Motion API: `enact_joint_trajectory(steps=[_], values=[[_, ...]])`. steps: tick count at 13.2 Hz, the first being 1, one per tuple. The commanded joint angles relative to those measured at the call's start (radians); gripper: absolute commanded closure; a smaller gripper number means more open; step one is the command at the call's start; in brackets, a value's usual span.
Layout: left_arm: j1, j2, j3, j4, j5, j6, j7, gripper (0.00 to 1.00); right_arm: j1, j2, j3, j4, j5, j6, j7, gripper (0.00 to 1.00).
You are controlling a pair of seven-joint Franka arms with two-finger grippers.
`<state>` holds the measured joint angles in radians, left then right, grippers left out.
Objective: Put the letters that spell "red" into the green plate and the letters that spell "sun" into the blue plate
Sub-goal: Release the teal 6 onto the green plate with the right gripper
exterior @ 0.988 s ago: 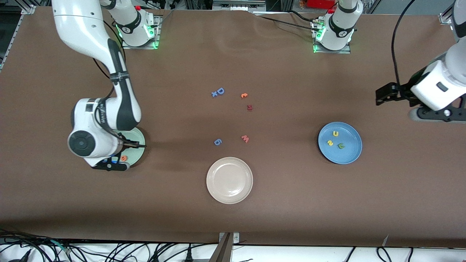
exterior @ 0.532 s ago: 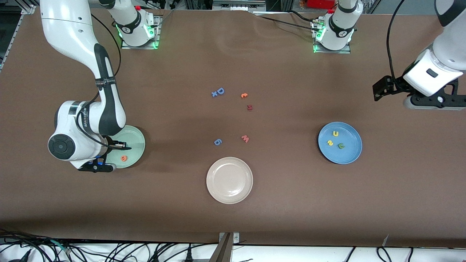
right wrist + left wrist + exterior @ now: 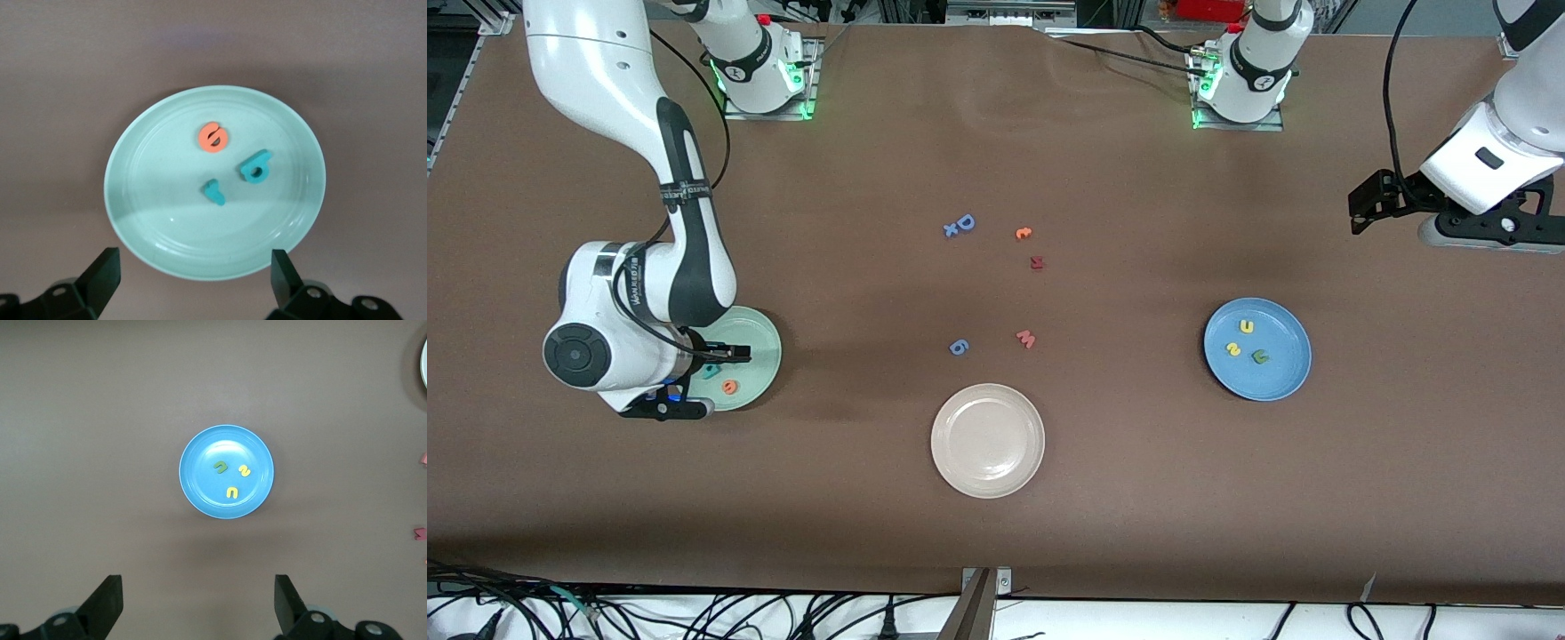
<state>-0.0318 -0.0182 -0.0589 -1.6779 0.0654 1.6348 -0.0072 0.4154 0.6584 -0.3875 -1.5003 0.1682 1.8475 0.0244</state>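
Observation:
The green plate (image 3: 133, 220) holds an orange "e" (image 3: 213, 137), a teal "d" (image 3: 256, 167) and a teal "r" (image 3: 214, 192), all lying loose. My right gripper (image 3: 193, 277) hangs open above that plate's rim with nothing between its fingers. In the front view the right hand hides part of the green plate (image 3: 758, 345). The blue plate (image 3: 200, 487) carries a green "n" (image 3: 220, 465), a yellow "s" (image 3: 245, 471) and a yellow "u" (image 3: 232, 493). My left gripper (image 3: 198, 603) is open and empty, high over bare table beside the blue plate, toward the left arm's end.
A beige-white plate (image 3: 987, 440) sits mid-table near the front camera. Loose letters lie at the table's middle: a blue "D" (image 3: 965, 222), an orange "c" (image 3: 1023, 234), a dark red letter (image 3: 1037, 262), a pink "w" (image 3: 1026, 339) and a blue "6" (image 3: 958, 347).
My right gripper has opened and drawn toward the right arm's end of the table, leaving a teal letter lying in the green plate. The left arm has shifted a little over the table.

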Motion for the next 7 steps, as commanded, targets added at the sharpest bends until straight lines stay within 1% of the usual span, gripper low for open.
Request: enact_joint_trajectory(steps=[1,7], values=[[-0.014,-0.009,0.045,-0.014,-0.03,0.017,0.03,0.0,0.002,-0.039,0.002,0.011,-0.001,-0.056,-0.006,0.0],[-0.016,-0.006,0.045,-0.005,-0.027,0.011,0.03,0.0,0.005,-0.108,0.007,0.011,-0.001,-0.134,-0.006,0.0]])
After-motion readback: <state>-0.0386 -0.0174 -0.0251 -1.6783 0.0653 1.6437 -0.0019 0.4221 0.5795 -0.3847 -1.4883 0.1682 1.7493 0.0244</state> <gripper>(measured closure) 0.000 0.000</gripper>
